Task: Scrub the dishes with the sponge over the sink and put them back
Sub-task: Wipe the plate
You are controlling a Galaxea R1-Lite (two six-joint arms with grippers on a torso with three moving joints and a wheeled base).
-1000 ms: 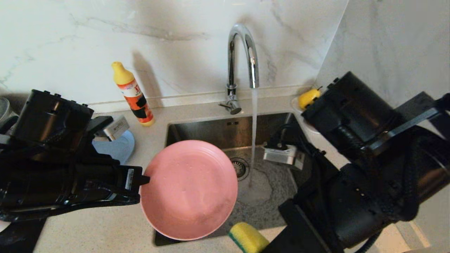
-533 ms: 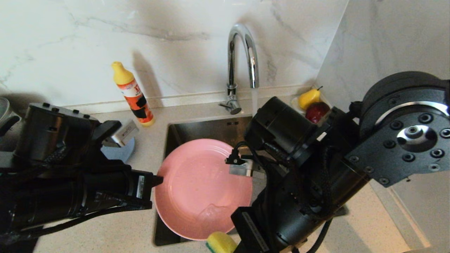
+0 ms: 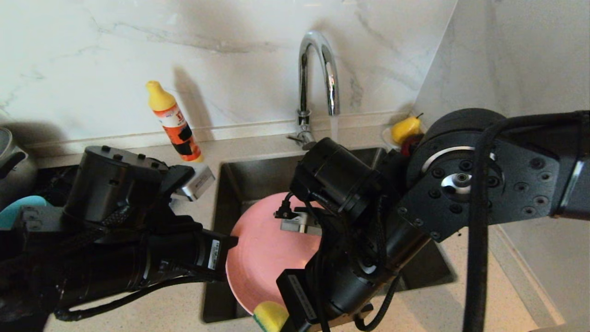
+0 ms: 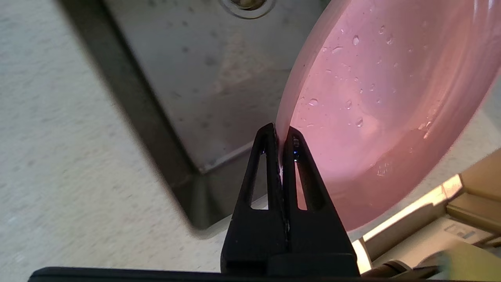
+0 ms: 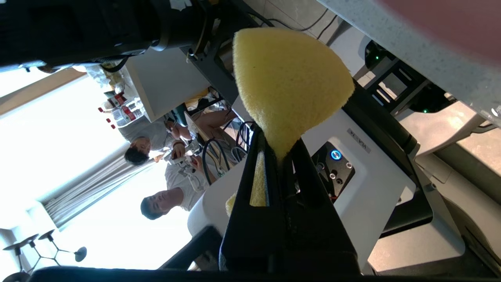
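The salmon-pink plate (image 3: 262,258) hangs tilted over the sink (image 3: 258,173), wet with drops. My left gripper (image 3: 230,240) is shut on the plate's left rim; the left wrist view shows both fingers of that gripper (image 4: 280,131) pinching the rim of the plate (image 4: 372,98) above the steel floor of the sink (image 4: 219,78). My right gripper (image 5: 280,147) is shut on the yellow sponge (image 5: 289,82). The head view shows the sponge (image 3: 269,316) at the plate's near edge, below the right arm, which covers the plate's right half.
The faucet (image 3: 318,69) runs water (image 3: 333,129) into the sink behind the right arm. An orange soap bottle (image 3: 175,124) stands at the back left. A teal bowl (image 3: 18,205) and a steel pot (image 3: 11,157) sit far left. A yellow pear (image 3: 405,128) lies at the back right.
The left gripper has carried the plate rightward, further over the sink. The right arm has swung in over the basin, bringing the sponge left to the plate's near edge.
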